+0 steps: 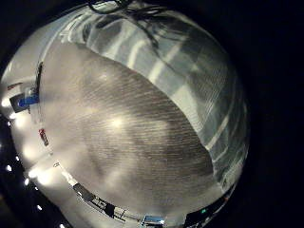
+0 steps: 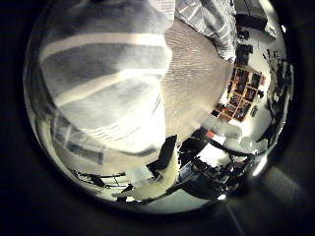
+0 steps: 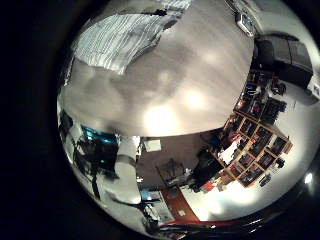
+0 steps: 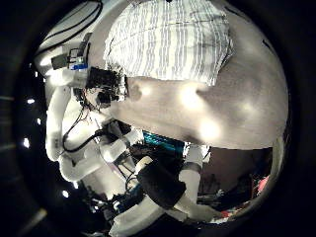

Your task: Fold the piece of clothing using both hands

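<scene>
A: Where does the garment lie, and what shape is it in?

B: The striped clothing (image 4: pixel 170 39) lies flat on the table (image 4: pixel 232 99), a roughly squared slab of pale fabric with darker stripes running across it. In the right little finger side view the clothing (image 3: pixel 120 38) shows a ragged, wavy edge toward the bare tabletop (image 3: pixel 190 80). It reads as thin, soft cloth that drapes and creases easily.

A: And the hands?

B: The other hand (image 4: pixel 99 79), black and white, sits at one edge of the cloth in the right thumb side view, its fingers hard to read. The left palm is very close over the fabric: the clothing (image 2: pixel 108 79) fills much of that view, with broad folds bulging up. Whether either hand is clenched, released or grasping cloth, the views do not show.

A: What might go wrong?

B: Probably an uneven fold. If one hand grips a single layer and the other catches two, the cloth would likely twist. The tabletop (image 1: pixel 114 123) looks smooth with a fine grain, so the fabric (image 1: pixel 190 66) may slide rather than hinge. Thin cloth could also slip from a shallow pinch and sag midway.
</scene>
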Controlling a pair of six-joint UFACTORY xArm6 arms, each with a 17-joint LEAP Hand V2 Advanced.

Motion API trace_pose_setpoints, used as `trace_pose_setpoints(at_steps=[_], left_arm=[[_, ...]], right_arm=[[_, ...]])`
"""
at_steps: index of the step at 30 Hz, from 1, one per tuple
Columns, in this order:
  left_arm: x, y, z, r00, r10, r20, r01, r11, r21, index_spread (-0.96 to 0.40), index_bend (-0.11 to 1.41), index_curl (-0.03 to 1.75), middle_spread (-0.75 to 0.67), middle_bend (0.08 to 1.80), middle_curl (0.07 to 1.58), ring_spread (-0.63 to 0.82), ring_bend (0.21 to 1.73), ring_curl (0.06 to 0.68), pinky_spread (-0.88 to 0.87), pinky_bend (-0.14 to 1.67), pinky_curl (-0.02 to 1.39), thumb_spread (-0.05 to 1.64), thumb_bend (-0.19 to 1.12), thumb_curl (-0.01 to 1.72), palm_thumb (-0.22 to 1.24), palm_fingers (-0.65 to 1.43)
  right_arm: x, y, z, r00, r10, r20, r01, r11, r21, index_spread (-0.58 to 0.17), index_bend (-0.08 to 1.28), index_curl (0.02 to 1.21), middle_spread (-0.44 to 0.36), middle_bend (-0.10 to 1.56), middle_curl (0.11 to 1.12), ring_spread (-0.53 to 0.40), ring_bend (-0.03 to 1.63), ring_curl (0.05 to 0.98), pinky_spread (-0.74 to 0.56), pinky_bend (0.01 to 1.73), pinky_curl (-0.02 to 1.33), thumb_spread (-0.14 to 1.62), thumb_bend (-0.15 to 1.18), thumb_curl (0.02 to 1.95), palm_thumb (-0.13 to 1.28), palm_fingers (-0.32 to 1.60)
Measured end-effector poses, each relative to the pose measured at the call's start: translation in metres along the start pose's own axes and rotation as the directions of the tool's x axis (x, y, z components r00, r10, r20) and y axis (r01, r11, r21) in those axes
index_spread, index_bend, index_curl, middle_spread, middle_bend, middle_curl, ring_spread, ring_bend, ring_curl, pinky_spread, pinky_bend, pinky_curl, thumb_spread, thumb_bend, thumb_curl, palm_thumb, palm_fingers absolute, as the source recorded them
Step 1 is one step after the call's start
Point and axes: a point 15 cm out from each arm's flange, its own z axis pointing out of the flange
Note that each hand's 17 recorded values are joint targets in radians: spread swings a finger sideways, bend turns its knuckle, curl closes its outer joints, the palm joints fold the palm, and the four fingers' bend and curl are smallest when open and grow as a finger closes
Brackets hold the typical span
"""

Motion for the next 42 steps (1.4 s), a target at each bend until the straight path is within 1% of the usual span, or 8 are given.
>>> trace_pose_setpoints(at_steps=[5,9,13,15,17,24,28,42], left_arm=[[0.006,0.001,-0.01,1.0,-0.006,0.006,0.006,1.0,0.016,0.07,0.21,0.32,0.15,0.47,0.41,0.36,0.59,0.216,0.43,0.23,0.28,0.91,-0.02,0.33,0.17,0.35],[0.012,0.008,-0.013,1.0,-0.005,0.008,0.005,1.0,-0.007,-0.01,0.22,0.36,0.01,0.68,0.51,0.07,0.71,0.249,0.21,0.24,0.28,0.95,-0.01,0.33,0.23,0.63],[0.016,0.013,-0.022,1.0,-0.011,0.01,0.011,1.0,-0.011,-0.13,0.22,0.4,-0.14,0.75,0.59,-0.23,0.95,0.325,-0.09,0.5,0.35,1.02,0.02,0.34,0.35,0.99],[0.015,0.013,-0.027,1.0,-0.016,0.015,0.016,1.0,-0.002,-0.19,0.23,0.43,-0.21,0.78,0.65,-0.32,1.05,0.384,-0.23,0.71,0.44,1.08,0.09,0.36,0.51,1.13],[0.015,0.012,-0.031,1.0,-0.018,0.024,0.018,1.0,0.006,-0.26,0.28,0.48,-0.27,0.81,0.71,-0.38,1.13,0.429,-0.33,0.86,0.51,1.11,0.13,0.38,0.62,1.15],[0.01,0.016,-0.051,0.999,-0.022,0.039,0.021,1.0,0.022,-0.46,0.46,0.67,-0.42,0.91,0.86,-0.44,1.33,0.52,-0.49,1.18,0.66,1.08,0.16,0.47,0.83,1.14],[0.011,0.016,-0.073,0.999,-0.02,0.044,0.018,0.998,0.058,-0.53,0.54,0.77,-0.47,0.97,0.92,-0.44,1.39,0.54,-0.52,1.24,0.69,1.06,0.14,0.5,0.87,1.11],[0.028,0.038,-0.118,0.998,0.015,0.057,-0.015,1.0,0.007,-0.68,0.54,1.09,-0.55,1.02,1.04,-0.43,1.47,0.551,-0.54,1.3,0.74,1.05,0.03,0.59,0.93,1.04]], right_arm=[[0.002,-0.002,0.003,1.0,-0.001,0.003,0.001,1.0,-0.011,-0.356,0.15,0.26,0.026,0.23,0.35,0.159,0.5,0.224,0.35,0.59,0.22,1.26,-0.02,0.27,0.3,0.1],[0.002,-0.002,0.004,1.0,-0.003,0.004,0.003,1.0,-0.012,-0.356,0.15,0.26,0.026,0.22,0.35,0.159,0.49,0.228,0.35,0.59,0.23,1.27,-0.02,0.26,0.3,0.1],[0.003,-0.002,0.004,1.0,-0.002,0.002,0.002,1.0,-0.014,-0.355,0.16,0.26,0.026,0.23,0.35,0.159,0.49,0.23,0.35,0.58,0.23,1.27,-0.02,0.26,0.3,0.1],[0.003,-0.002,0.005,1.0,-0.004,0.003,0.004,1.0,-0.018,-0.356,0.16,0.26,0.026,0.23,0.36,0.16,0.48,0.23,0.35,0.57,0.23,1.27,-0.02,0.26,0.3,0.11],[0.002,-0.004,0.007,1.0,-0.007,0.003,0.007,1.0,-0.024,-0.356,0.16,0.27,0.026,0.23,0.36,0.16,0.48,0.23,0.36,0.57,0.23,1.27,-0.02,0.26,0.3,0.13],[-0.003,-0.012,0.021,1.0,-0.025,0.01,0.025,0.998,-0.064,-0.343,0.15,0.27,0.004,0.25,0.36,0.105,0.52,0.243,0.33,0.55,0.23,1.27,-0.01,0.27,0.34,0.2],[-0.016,-0.012,0.042,0.998,-0.058,0.014,0.059,0.991,-0.118,-0.332,0.15,0.27,0.001,0.25,0.36,0.078,0.55,0.251,0.32,0.54,0.23,1.25,-0.01,0.28,0.37,0.21],[-0.05,-0.043,0.149,0.99,-0.139,-0.034,0.135,0.984,-0.116,-0.276,0.16,0.28,-0.03,0.27,0.37,-0.006,0.6,0.266,0.25,0.54,0.23,1.15,-0.02,0.33,0.44,0.23]])
